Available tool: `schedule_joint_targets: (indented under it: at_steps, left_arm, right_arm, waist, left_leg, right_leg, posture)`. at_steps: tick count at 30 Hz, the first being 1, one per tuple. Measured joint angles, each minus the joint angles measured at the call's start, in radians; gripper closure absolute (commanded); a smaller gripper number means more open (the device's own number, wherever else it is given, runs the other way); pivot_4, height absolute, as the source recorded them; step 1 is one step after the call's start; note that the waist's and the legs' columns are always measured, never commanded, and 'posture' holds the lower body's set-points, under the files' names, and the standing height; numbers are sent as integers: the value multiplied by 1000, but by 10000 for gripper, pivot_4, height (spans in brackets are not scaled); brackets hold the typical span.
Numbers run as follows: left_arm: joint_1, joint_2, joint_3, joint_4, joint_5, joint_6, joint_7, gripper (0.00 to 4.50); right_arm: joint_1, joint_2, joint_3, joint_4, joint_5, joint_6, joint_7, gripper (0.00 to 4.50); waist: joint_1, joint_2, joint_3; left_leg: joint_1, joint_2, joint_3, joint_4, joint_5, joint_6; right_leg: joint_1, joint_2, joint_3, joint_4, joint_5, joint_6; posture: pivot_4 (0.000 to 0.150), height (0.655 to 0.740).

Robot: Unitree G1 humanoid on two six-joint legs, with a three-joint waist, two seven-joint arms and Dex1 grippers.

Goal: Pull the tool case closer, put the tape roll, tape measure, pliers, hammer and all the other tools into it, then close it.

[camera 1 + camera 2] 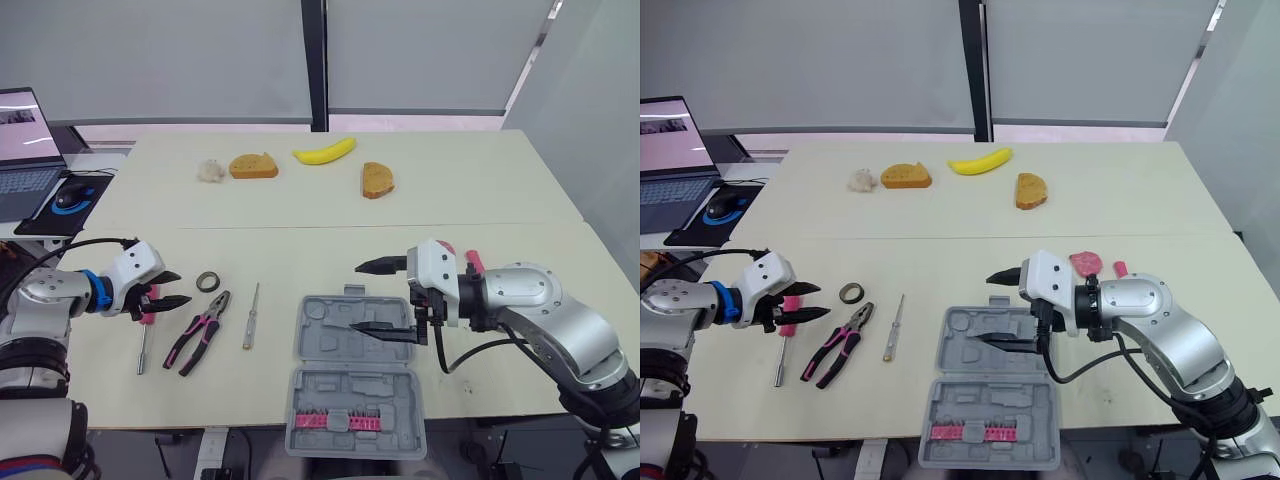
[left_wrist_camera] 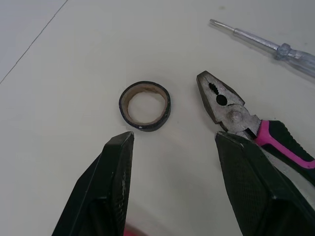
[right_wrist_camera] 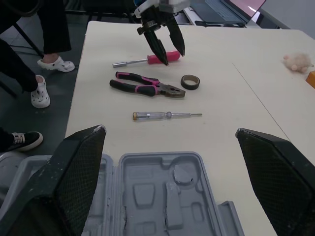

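Observation:
The grey tool case (image 1: 355, 375) lies open at the table's front edge, with a pink strip of bits (image 1: 335, 420) in its near half. My right gripper (image 1: 356, 297) is open above the case's far half, holding nothing. Left of the case lie a clear screwdriver (image 1: 250, 315), pink-handled pliers (image 1: 200, 335), a black tape roll (image 1: 208, 281) and a pink-handled driver (image 1: 145, 335). My left gripper (image 1: 184, 287) is open just left of the tape roll (image 2: 144, 105), above the driver's handle, with the pliers' head (image 2: 226, 101) beside it.
A banana (image 1: 324, 152), two bread slices (image 1: 253, 166) (image 1: 377, 180) and a fluffy lump (image 1: 210, 171) lie at the far side. A laptop (image 1: 25, 150) and mouse (image 1: 70, 197) are at far left. Pink items (image 1: 1086, 263) lie behind my right arm. A person's feet (image 3: 54, 64) stand beside the table.

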Motion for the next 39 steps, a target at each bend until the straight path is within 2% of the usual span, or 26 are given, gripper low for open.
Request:
schedule_joint_targets:
  at_steps: [14,28,36,39]
  left_arm:
    - [-133,-63,-89,169,143,-96,134,18260]
    - [-164,-122,-136,247,256,-126,295,18260]
    - [-174,-137,-165,260,292,-102,290,43893]
    - [-178,-137,-166,262,298,-92,294,44764]
  right_arm:
    - [-1,10,15,-9,0,10,-20,0]
    - [-13,10,14,-41,11,46,-36,0]
    - [-15,4,11,-46,13,67,-37,0]
    - [-14,4,10,-61,14,75,-41,0]
  waist:
    - [-10,-1,0]
    - [-10,-1,0]
    - [-10,-2,0]
    - [-10,-2,0]
  left_leg:
    - [0,0,2,2,0,0]
    - [0,0,2,2,0,0]
    - [0,0,2,2,0,0]
    - [0,0,2,2,0,0]
  right_leg:
    - [-1,0,-1,11,0,0]
    - [-1,0,-1,11,0,0]
    - [-1,0,-1,12,0,0]
    - [-1,0,-1,12,0,0]
  posture:
    - [1500,7361]
    - [1500,7361]
    - [1500,7361]
    - [1500,7361]
